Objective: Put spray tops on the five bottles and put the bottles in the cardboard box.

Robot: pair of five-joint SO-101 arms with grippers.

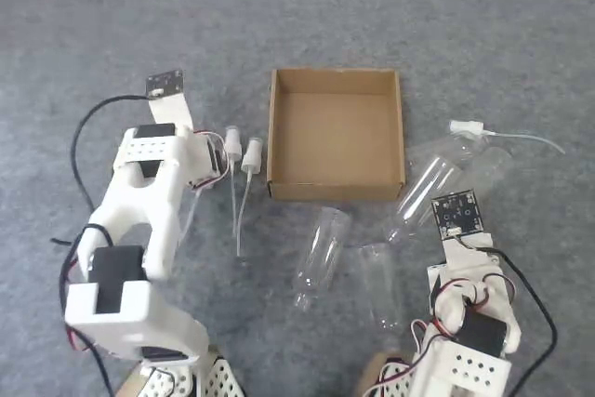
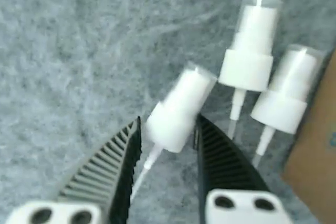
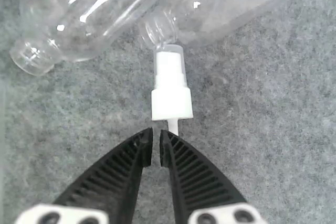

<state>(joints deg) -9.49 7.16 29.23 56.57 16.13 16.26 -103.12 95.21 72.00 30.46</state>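
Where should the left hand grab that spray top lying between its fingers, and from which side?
Likely the wide white collar of the spray top, not its thin tube. It lies flat on the carpet, so the left hand should come from above, one finger each side.

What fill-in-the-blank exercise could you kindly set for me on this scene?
The cardboard box is ___.
In the high view, ___ spray tops lie between it and the left arm.
The clear bottles lie on their ___.
Missing words: empty; two; sides.
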